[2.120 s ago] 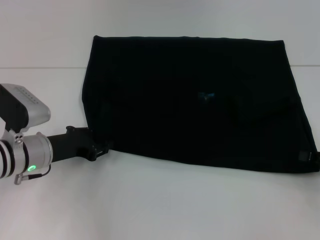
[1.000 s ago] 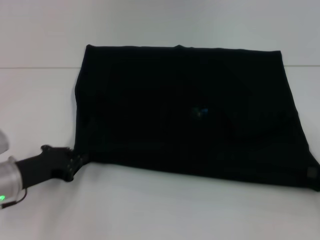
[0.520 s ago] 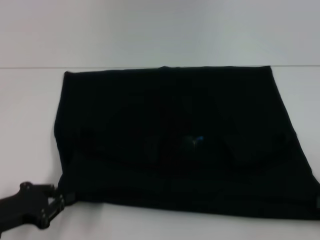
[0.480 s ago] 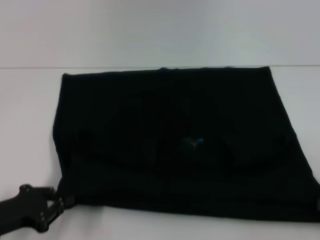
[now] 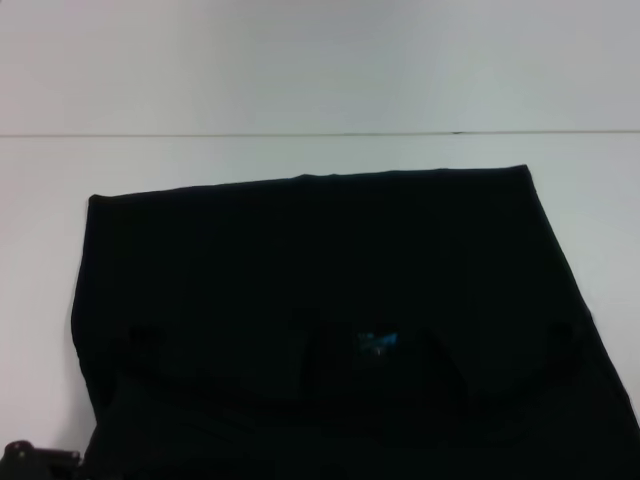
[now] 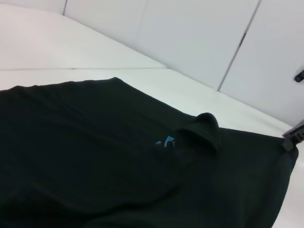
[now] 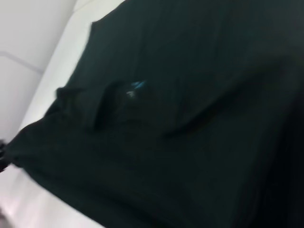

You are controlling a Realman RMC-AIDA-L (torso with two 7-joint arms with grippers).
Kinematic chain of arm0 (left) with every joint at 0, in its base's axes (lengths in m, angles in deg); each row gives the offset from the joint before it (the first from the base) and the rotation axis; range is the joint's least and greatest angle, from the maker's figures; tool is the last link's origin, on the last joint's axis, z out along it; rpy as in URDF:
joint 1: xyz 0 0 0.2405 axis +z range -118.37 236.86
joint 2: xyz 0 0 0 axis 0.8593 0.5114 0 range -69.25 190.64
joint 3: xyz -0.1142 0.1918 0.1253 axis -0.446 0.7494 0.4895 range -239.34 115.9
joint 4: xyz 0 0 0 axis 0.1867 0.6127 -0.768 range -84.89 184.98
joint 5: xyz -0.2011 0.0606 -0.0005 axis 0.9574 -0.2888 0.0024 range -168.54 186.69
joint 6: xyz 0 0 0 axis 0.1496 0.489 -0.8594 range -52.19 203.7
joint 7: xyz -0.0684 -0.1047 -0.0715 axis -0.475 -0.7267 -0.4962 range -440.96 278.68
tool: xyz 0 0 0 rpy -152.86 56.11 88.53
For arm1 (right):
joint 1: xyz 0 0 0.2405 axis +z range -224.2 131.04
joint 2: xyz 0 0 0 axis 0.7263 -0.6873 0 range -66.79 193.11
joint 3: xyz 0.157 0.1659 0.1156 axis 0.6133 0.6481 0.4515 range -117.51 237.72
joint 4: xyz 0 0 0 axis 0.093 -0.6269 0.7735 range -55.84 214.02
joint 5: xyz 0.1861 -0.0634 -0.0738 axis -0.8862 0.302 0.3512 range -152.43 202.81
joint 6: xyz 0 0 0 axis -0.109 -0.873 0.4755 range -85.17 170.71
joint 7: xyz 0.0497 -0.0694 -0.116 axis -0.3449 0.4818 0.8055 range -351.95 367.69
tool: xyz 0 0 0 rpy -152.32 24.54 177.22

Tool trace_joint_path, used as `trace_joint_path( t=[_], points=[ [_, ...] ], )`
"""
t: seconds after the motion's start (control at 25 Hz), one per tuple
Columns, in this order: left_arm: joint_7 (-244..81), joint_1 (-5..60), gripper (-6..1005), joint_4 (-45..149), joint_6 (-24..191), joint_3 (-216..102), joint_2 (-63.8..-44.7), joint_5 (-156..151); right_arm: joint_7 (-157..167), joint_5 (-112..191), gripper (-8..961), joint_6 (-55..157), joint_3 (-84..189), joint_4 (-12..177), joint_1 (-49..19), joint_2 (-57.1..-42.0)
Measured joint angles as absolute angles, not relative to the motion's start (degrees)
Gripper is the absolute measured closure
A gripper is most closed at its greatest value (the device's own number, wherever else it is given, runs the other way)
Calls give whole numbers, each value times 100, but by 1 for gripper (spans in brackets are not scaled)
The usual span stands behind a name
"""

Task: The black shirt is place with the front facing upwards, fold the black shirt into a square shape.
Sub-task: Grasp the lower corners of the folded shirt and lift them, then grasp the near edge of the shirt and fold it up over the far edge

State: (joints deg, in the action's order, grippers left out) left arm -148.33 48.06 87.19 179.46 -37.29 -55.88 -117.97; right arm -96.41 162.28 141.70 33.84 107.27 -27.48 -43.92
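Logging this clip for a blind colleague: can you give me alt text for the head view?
A black shirt lies spread over a white table, filling the lower part of the view, with a small blue neck label showing near its middle. The left claw just shows at the shirt's near left corner.

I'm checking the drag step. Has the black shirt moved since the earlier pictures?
Yes. In the head view the black shirt has slid toward the robot: its far edge now lies nearer than the seam line it earlier overlapped.
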Motion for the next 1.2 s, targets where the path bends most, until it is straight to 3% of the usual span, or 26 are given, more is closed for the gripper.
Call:
trace_joint_path(
  t=[0.64, 0.96, 1.2],
  points=[
    [-14614, 4596, 930, 8834, 18902, -5271, -5471, -11930, -8752, 16185, 900, 15618, 4133, 10938, -2619, -4240],
    [-14505, 4196, 930, 8579, 18648, -5782, -5493, -11499, -8675, 15486, 900, 15316, 4289, 10904, -2164, -4312],
    [-14509, 3884, 930, 8474, 17961, -5833, -5664, -11125, -8691, 15050, 900, 14599, 4312, 10865, -1902, -4443]
  ],
)
